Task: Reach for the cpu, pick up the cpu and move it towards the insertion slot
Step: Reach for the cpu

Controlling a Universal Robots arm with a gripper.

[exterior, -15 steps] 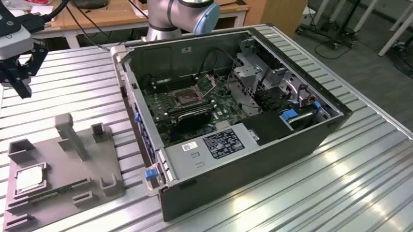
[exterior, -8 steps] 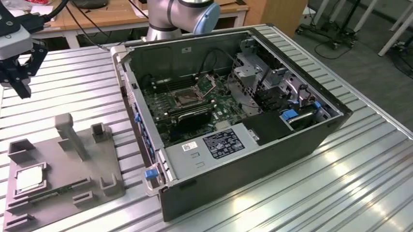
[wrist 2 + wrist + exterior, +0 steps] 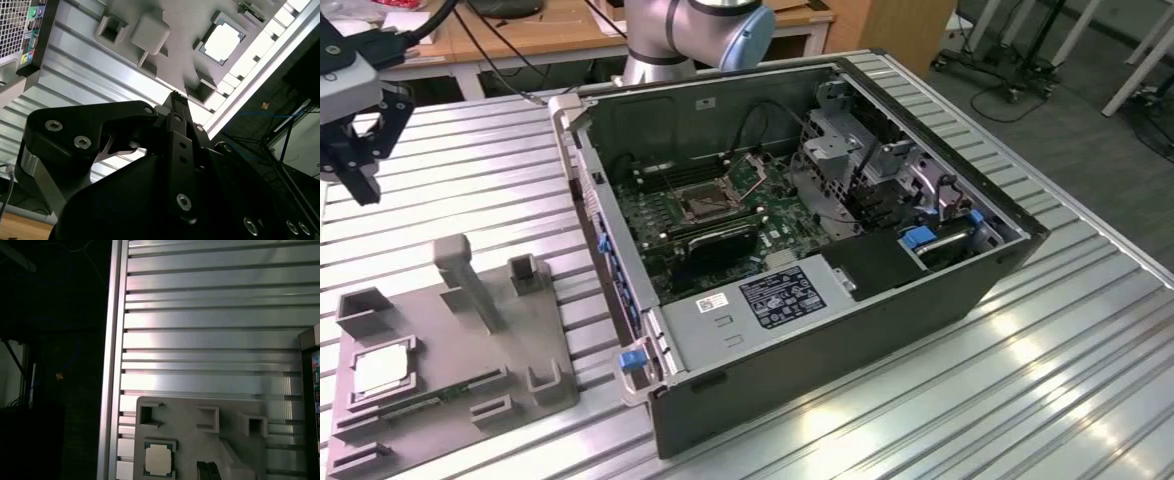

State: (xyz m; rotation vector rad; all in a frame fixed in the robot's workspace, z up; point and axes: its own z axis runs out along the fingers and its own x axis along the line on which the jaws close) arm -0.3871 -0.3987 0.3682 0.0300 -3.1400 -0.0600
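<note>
**Cpu**: small flat square chip w/ silvery-white metal face and green edges, lying flat in a square recess of the grey moulded plastic holder, at the exterior view's lower left. The same recess w/ the cpu appears in the second wrist view, and the cpu in the first wrist view. A thin green memory stick lies in the holder just beside it. The holder rests on the ribbed aluminium table, next to the black PC case, which is open on its side. Inside, on the green motherboard, sits the insertion slot, a square socket w/ dark centre and shiny metal frame, well apart from the cpu. The black gripper hangs over the table at the exterior view's upper left, above and clear of the holder. Its fingers are drawn together and grasp nothing. The grey-and-blue robot arm rises behind the case.
</note>
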